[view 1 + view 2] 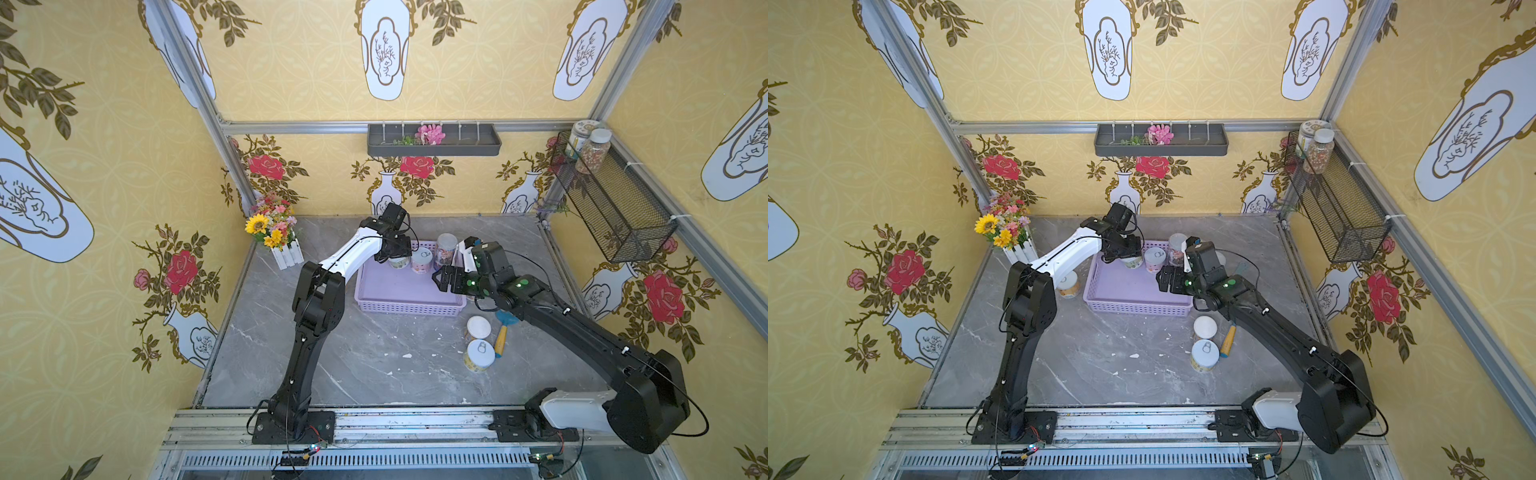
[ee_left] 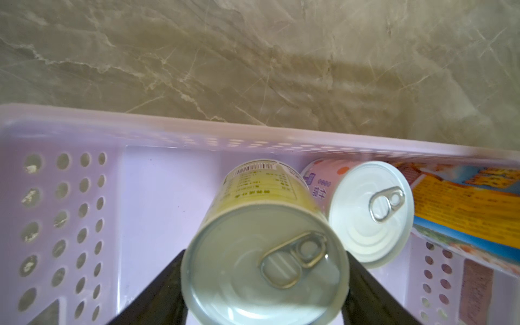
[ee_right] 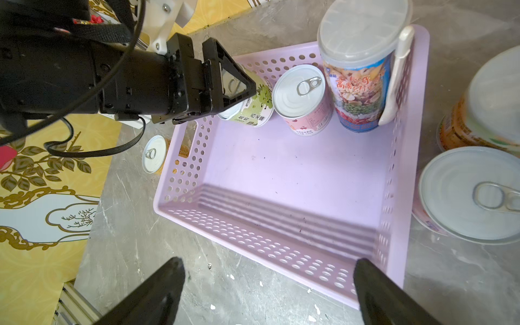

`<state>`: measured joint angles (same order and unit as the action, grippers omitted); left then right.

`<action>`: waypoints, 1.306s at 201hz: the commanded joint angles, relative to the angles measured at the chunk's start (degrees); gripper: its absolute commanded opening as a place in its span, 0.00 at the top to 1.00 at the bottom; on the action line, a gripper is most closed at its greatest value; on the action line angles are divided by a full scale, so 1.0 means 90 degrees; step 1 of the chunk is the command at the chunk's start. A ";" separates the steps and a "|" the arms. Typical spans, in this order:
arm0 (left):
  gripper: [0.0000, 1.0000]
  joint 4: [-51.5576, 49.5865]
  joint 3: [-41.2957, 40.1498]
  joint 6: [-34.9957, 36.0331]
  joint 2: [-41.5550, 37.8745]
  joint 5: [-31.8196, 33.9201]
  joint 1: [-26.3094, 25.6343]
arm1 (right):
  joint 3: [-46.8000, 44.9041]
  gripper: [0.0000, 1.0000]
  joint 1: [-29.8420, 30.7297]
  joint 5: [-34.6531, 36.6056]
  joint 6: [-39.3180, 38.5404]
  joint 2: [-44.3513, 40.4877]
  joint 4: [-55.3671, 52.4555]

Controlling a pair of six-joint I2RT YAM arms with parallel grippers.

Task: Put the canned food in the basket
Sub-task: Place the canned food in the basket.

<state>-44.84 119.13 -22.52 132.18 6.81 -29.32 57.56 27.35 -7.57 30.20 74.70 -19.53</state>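
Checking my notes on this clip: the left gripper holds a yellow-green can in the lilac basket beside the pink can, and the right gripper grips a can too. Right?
One error: the right gripper is open and empty, as the right wrist view shows. The left gripper does hold the yellow-green can in the lilac basket beside the pink can.

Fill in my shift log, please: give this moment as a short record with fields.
left hand: shut on the yellow-green can, tilted, inside the lilac basket
right hand: open, empty, over the basket's right side
in basket: pink can and tall blue can, upright, side by side
on table: left-side can; pull-tab can on the right
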 commanded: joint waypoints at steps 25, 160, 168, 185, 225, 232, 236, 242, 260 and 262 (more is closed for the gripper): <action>0.34 0.0334 0.0215 -0.0078 0.0344 0.0135 -0.0021 | -0.0189 0.03 -0.0138 -0.0173 0.0043 -0.0105 0.0196; 0.11 0.0548 0.0179 -0.0245 0.0504 0.0137 -0.0097 | -0.0537 0.03 -0.0207 -0.0247 0.0114 -0.0447 0.0118; 0.10 0.0549 0.0172 -0.0259 0.0489 0.0127 -0.0092 | -0.0536 0.03 -0.0210 -0.0252 0.0118 -0.0474 0.0092; 0.09 0.0549 0.0188 -0.0256 0.0440 0.0122 -0.0092 | -0.0550 0.03 -0.0209 -0.0252 0.0118 -0.0525 0.0054; 0.09 0.0388 0.0101 -0.0283 -0.0021 0.0176 -0.0092 | -0.0403 0.03 -0.0107 -0.0092 0.0056 -0.0560 -0.0232; 0.09 0.0340 0.0034 -0.0298 -0.0165 0.0204 -0.0098 | -0.0326 0.03 0.0007 0.0047 0.0014 -0.0522 -0.0316; 0.09 0.0334 -0.0027 -0.0300 -0.0271 0.0226 -0.0097 | -0.0259 0.03 0.0091 0.0137 -0.0016 -0.0487 -0.0372; 0.09 0.0339 -0.0149 -0.0303 -0.0455 0.0241 -0.0095 | -0.0138 0.03 0.0247 0.0284 -0.0067 -0.0412 -0.0457; 0.09 0.0390 -0.0612 -0.0330 -0.1002 0.0308 -0.0092 | 0.0143 0.03 0.0754 0.0679 -0.0132 -0.0110 -0.0517; 0.09 0.0399 -0.0686 -0.0337 -0.1073 0.0320 -0.0092 | 0.0155 0.03 0.0781 0.0692 -0.0132 -0.0093 -0.0507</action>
<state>-41.36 117.16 -24.69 127.07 8.84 -30.17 56.25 30.24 -6.70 30.48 71.42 -23.18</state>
